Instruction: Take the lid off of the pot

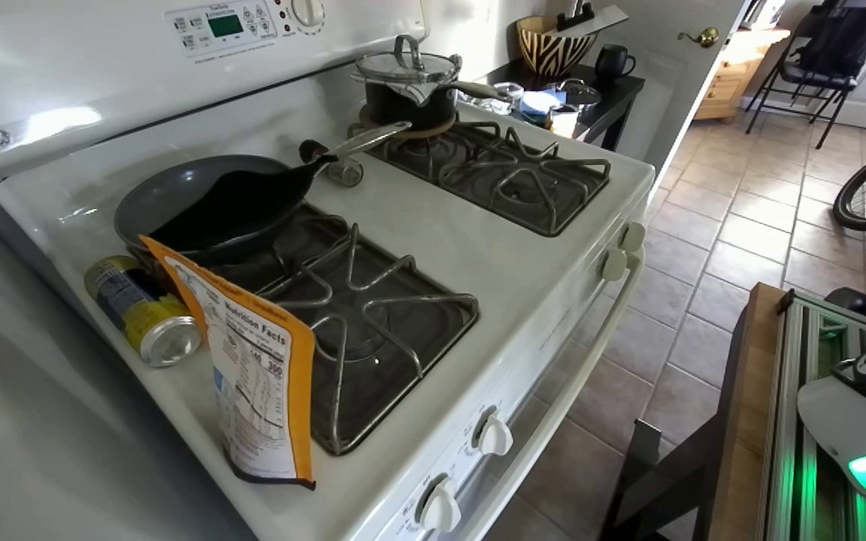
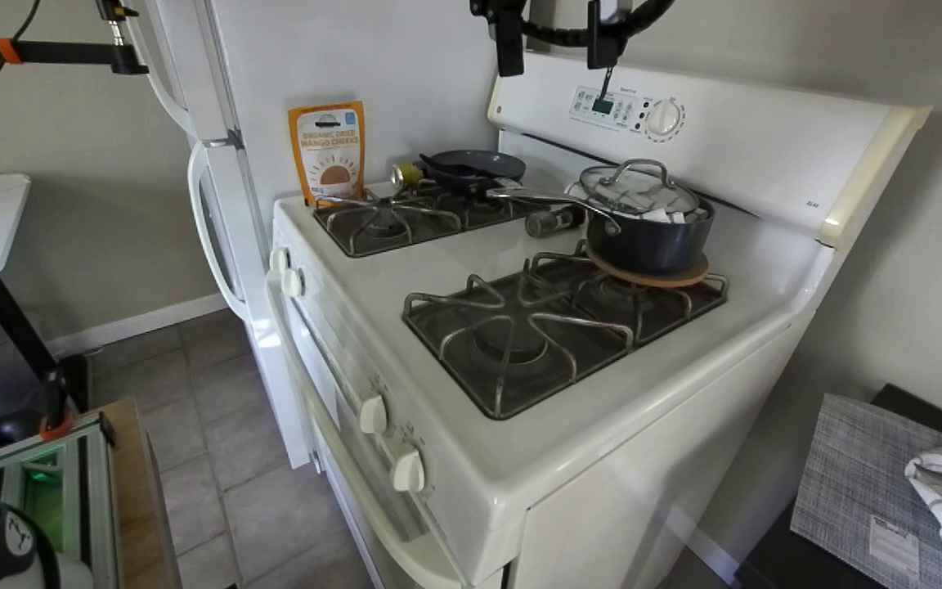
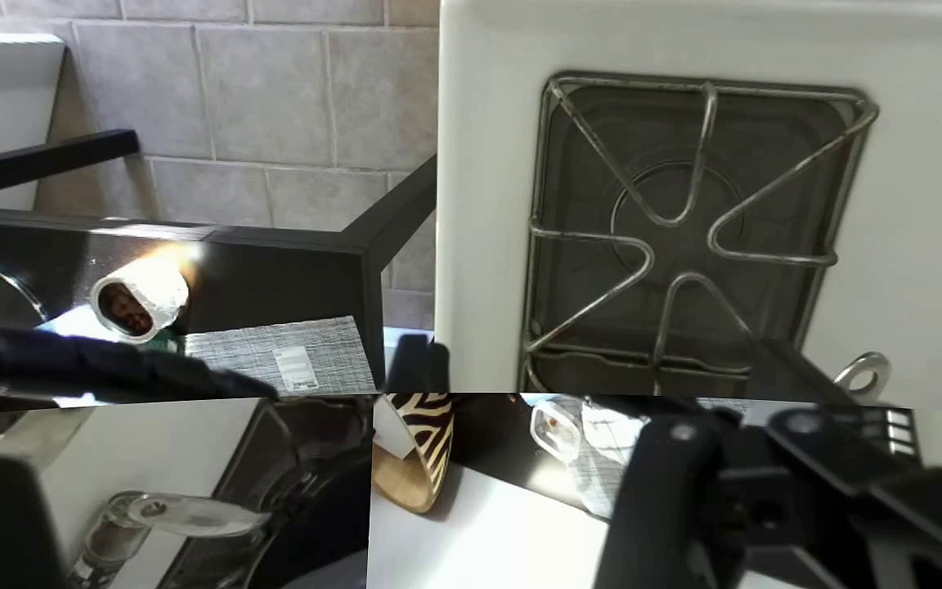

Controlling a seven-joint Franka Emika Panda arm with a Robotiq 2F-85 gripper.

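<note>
Pot (image 2: 649, 245): It is sitting at the back of the surface (image 2: 438, 262), on a round trivet (image 2: 651, 281), its metal handle jutting outward.
Glass lid (image 2: 639, 188): It is lying on the pot, loop handle upward; how snugly its rim is seating is escaping both exterior views.
White material (image 1: 419, 90): It is peeking out at the lid's edge, cloth and paper looking alike.
Claw (image 2: 556, 67): In an exterior view it is hanging at the top edge, mostly cut off, its two dark fingers (image 2: 509, 49) standing wide apart.
Thin dark piece (image 2: 607, 84): It is showing just below one finger, too small for naming.
Wrist view: A seam is splitting it, its lower strip misaligning; blurred black parts (image 3: 675, 491) are covering much of the bottom, and a metal ring (image 3: 880, 365) is poking in at the seam, its owner being hidden.
Frying pan (image 1: 170, 199): It is standing across the surface from the pot; a deep black shape (image 1: 234, 203) is filling much of it, shadow and object looking alike.
Glass jar (image 1: 348, 173): It is lying between pan and pot, a handle crossing part of it.
Orange-edged pouch (image 1: 260, 376): It is standing upright, covering part of a front grate (image 1: 418, 300).
Yellow can (image 1: 140, 312): It is lying on its side, the pouch overlapping a piece of it.
</note>
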